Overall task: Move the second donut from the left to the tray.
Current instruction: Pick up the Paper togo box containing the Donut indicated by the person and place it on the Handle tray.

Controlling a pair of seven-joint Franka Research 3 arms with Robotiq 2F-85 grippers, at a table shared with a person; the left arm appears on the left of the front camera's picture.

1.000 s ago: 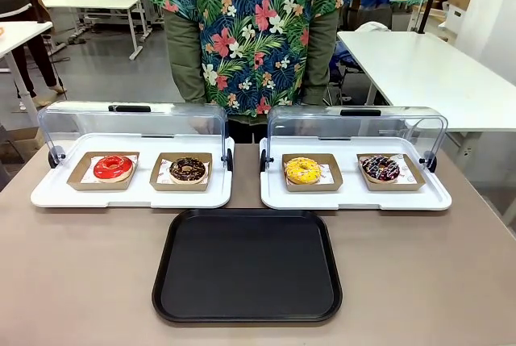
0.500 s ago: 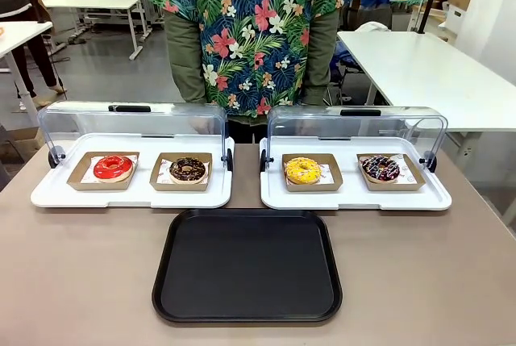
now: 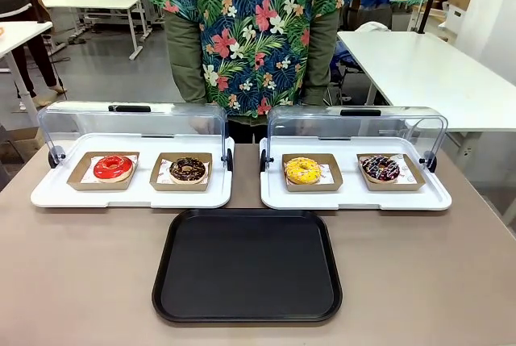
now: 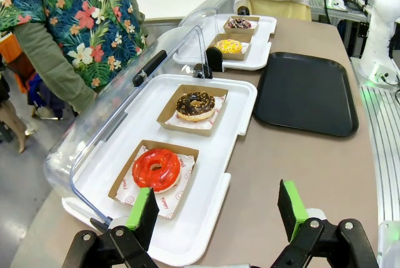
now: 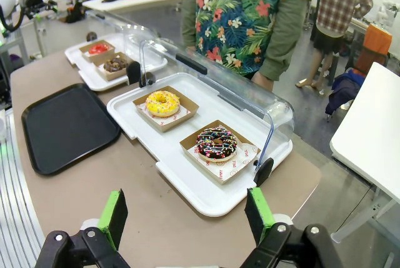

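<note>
My left gripper [image 4: 217, 212] and right gripper [image 5: 186, 213] hang released, empty. Chocolate donut [image 3: 189, 169] sits by the white display tray's [image 3: 129, 197] right edge; black tray [image 3: 247, 265] at the table's [image 3: 81, 281] near edge.

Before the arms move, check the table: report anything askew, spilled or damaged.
Nothing stands out. The chocolate-iced ring donut and three others sit level in brown cardboard holders on two white display trays, clear lids raised. The flat black plastic tray lies square before them.

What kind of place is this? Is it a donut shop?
Probably a robot lab dressed up as one. Iced donuts sit in lidded display trays, but the left gripper hangs nearby with open jaws, and plain white work tables stand behind.
</note>
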